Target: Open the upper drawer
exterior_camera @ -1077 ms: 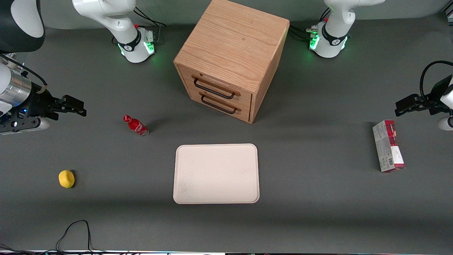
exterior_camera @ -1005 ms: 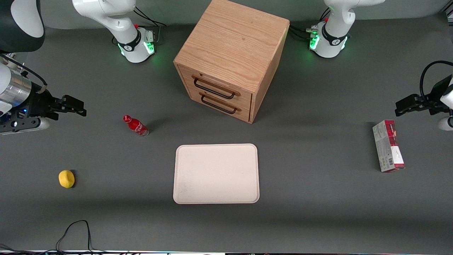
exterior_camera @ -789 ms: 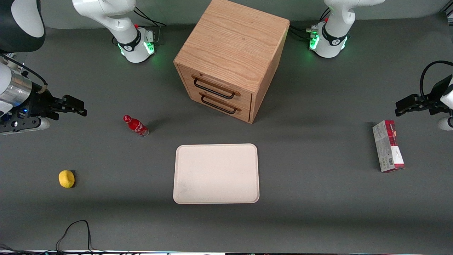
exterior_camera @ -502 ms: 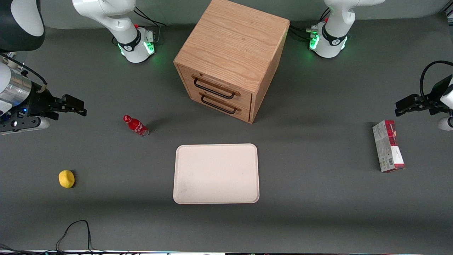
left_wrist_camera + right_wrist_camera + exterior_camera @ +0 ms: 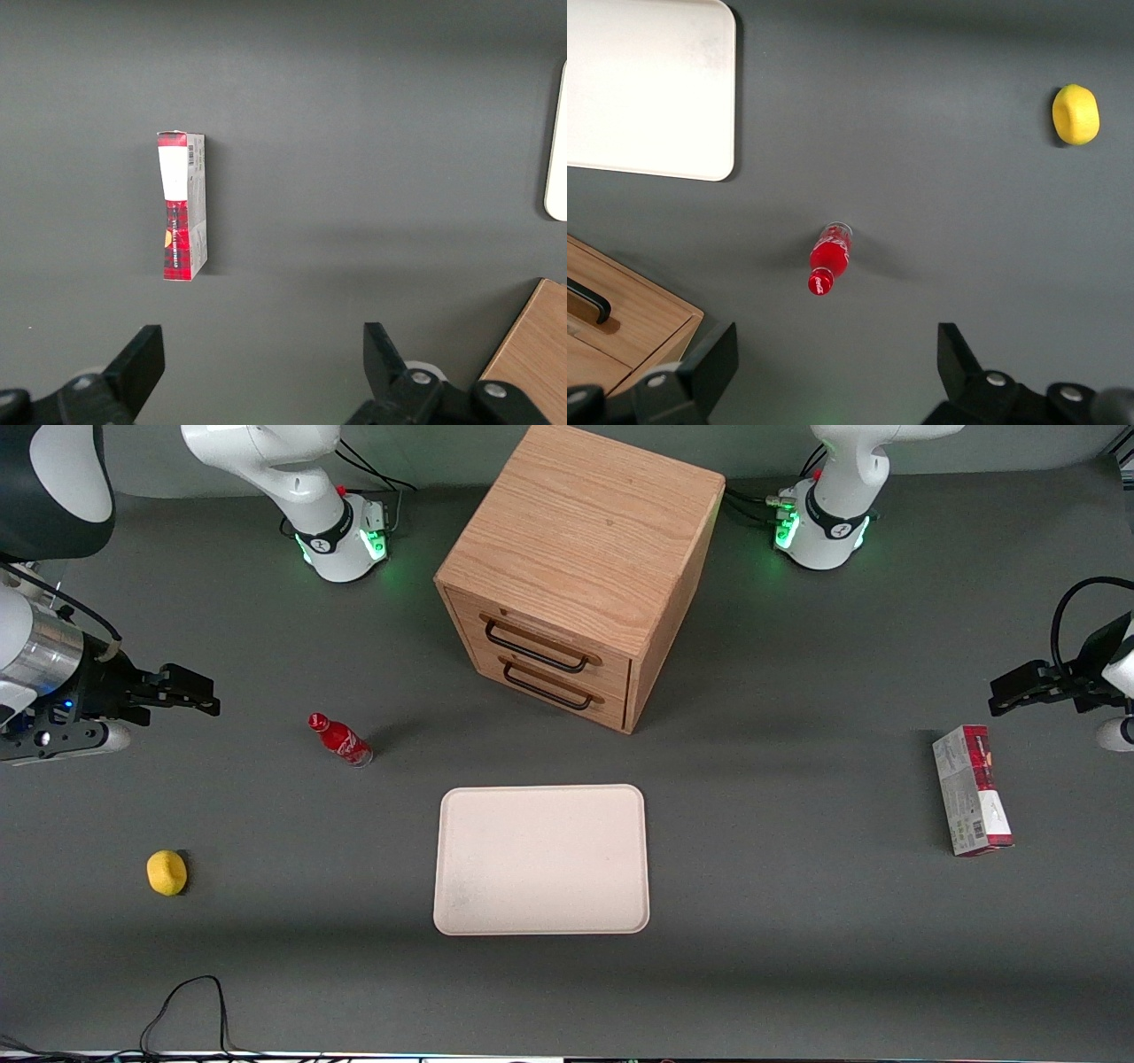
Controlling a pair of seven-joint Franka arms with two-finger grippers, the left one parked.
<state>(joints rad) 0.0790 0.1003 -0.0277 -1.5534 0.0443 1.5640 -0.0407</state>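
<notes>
The gripper [image 5: 182, 693] is hanging spread open near the bottle [image 5: 341, 740] (well apart from the upper drawer [image 5: 540, 646]), needing to square up on its handle [image 5: 534, 649].

Right arm raised at the working end of the desk [image 5: 797, 957], end effector [image 5: 202, 695] holding nothing.

Held above the desk surface, wrist roughly vertical, black fingers [image 5: 709, 363] spread wide apart and pointing almost straight down at the desk. Silver wrist cuff and black camera mount just back of the fingers. White upper links rising from the green-lit base, farther from the front camera.
</notes>
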